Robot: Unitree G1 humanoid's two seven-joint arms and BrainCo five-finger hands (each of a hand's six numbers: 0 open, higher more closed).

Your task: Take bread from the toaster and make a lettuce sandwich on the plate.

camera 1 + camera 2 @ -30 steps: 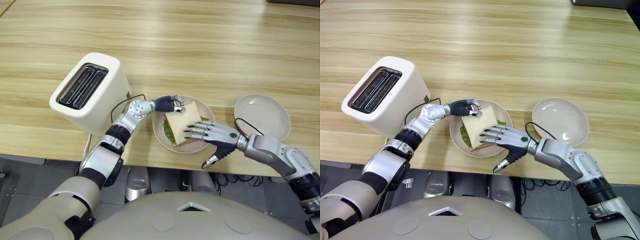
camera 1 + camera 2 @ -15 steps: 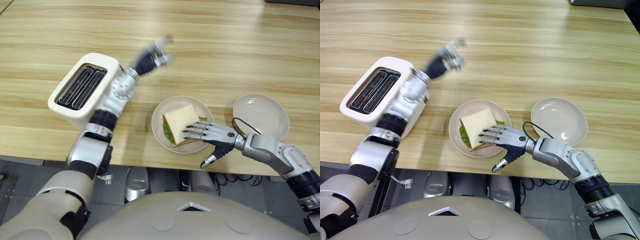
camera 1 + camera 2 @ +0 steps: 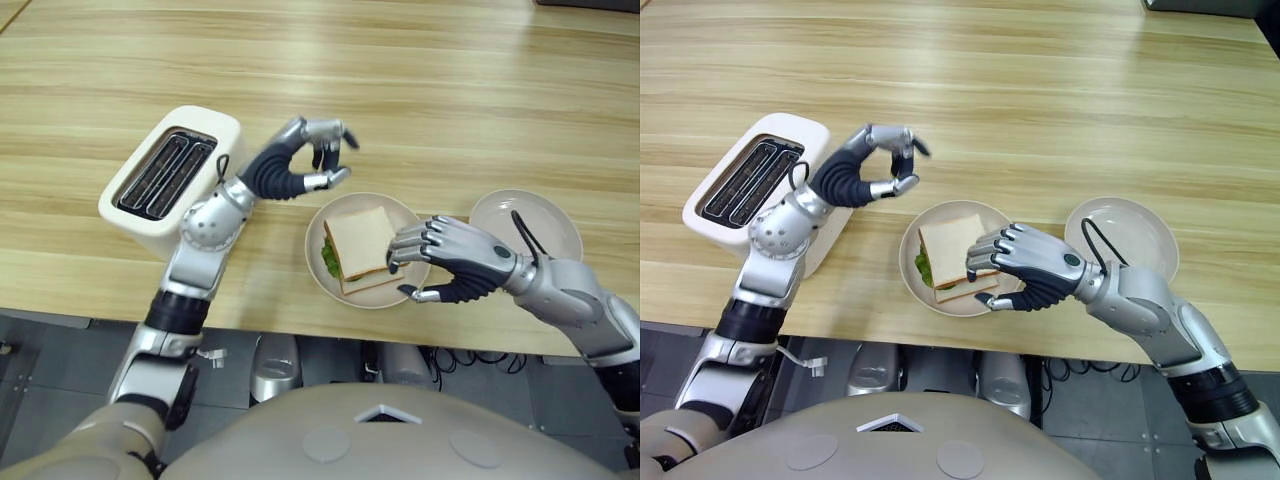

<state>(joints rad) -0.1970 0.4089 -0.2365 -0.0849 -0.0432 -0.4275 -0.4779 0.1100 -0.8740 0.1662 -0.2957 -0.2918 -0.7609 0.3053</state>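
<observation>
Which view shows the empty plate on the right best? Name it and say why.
The right eye view: the empty plate lies mostly bare beyond the right hand, only its near-left edge covered by the wrist. The left eye view shows less of it, the near part hidden behind the right forearm.

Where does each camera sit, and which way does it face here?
Left eye view: on the head, facing forward and down at the table; left hand beside the toaster, right hand over the sandwich.
Right eye view: same head, slightly rightward, same downward look, same hands.
Shared: toaster, sandwich, plate, empty plate.
</observation>
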